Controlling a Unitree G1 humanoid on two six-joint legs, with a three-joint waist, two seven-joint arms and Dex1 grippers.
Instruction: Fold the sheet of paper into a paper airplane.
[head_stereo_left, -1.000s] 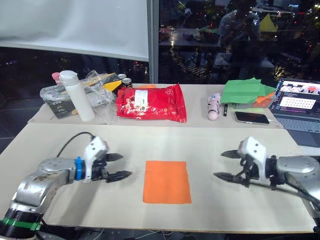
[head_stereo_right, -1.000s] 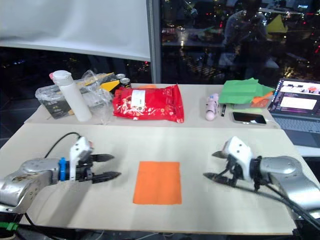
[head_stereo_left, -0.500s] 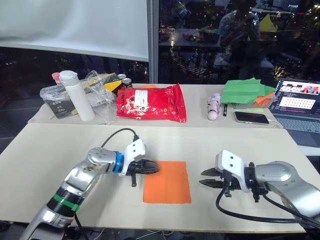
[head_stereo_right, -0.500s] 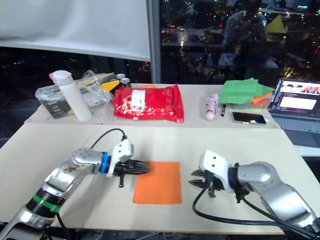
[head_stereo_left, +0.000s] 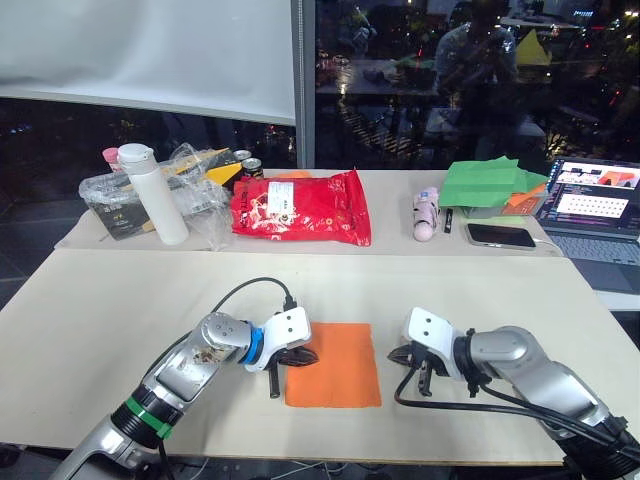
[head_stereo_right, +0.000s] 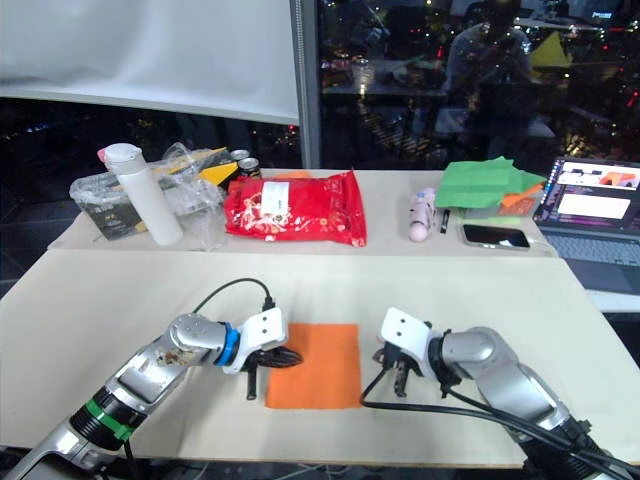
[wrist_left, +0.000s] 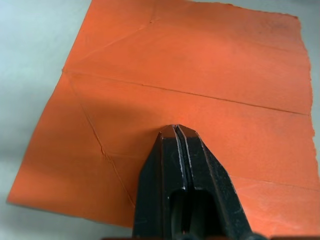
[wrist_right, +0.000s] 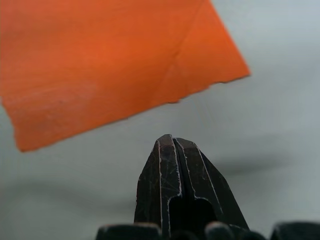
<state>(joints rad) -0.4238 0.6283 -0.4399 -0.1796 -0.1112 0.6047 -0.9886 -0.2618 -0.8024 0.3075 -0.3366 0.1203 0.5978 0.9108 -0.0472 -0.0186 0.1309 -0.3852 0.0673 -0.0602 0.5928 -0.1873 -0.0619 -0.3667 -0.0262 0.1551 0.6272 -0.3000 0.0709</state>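
The sheet of paper (head_stereo_left: 335, 368) is a bright orange rectangle lying flat on the beige table (head_stereo_left: 100, 310), with old crease lines across it in the left wrist view. My left gripper (head_stereo_left: 306, 355) is shut, its tips (wrist_left: 177, 129) over the sheet's left part with nothing seen between them. At the right edge of the sheet of paper (wrist_right: 100, 60), my right gripper (head_stereo_left: 395, 355) is shut, its tips (wrist_right: 170, 138) over bare table just short of it. The paper airplane is out of view.
Along the far side stand a white bottle (head_stereo_left: 150, 190), a clear plastic bag (head_stereo_left: 195, 195), a glossy red snack bag (head_stereo_left: 300, 207), a pink item (head_stereo_left: 427, 213), green paper sheets (head_stereo_left: 490, 183) with a small orange piece (head_stereo_left: 526, 198), a phone (head_stereo_left: 500, 235) and a laptop (head_stereo_left: 600, 205).
Both grippers have shut and swung inward from the table's sides to the sheet. The left now lies over its left part, the right beside its right edge. The sheet has not moved.
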